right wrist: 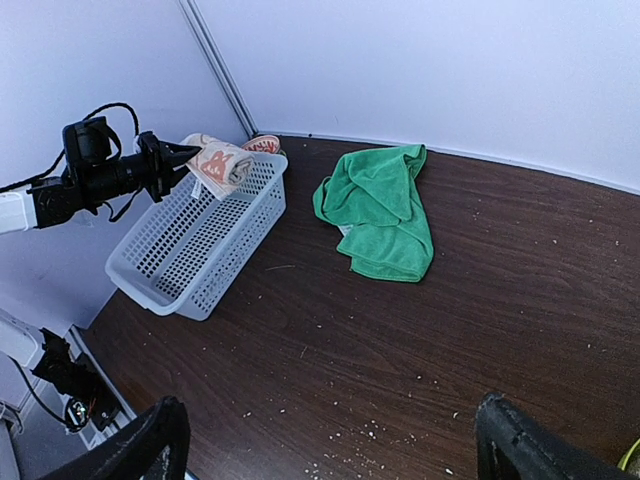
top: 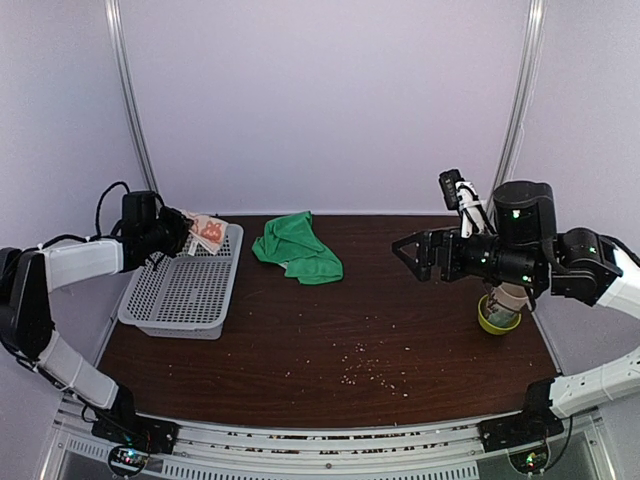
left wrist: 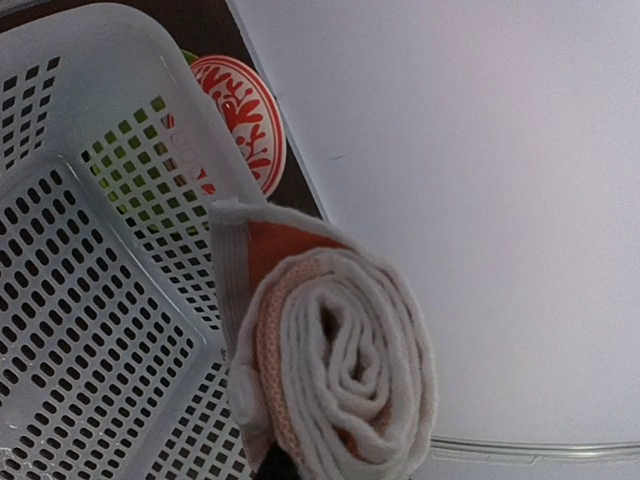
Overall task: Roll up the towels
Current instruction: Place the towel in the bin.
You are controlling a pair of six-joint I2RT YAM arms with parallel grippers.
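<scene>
Item: pink towel (top: 207, 232), rolled, clamped in left gripper (top: 183, 233)
Hangs over basket (top: 170, 300) 12 o'clock end, axis 9-to-3; right gripper (top: 408, 255) jaws apart, empty

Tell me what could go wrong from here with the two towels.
1. The left gripper holds the rolled printed towel over the far corner of the basket; let go here, it may catch the rim or loosen.
2. The green towel lies crumpled; rolled without flattening, it would likely come out lumpy.
3. Crumbs litter the table nearer the arms; spreading the green towel there may pick them up.
</scene>
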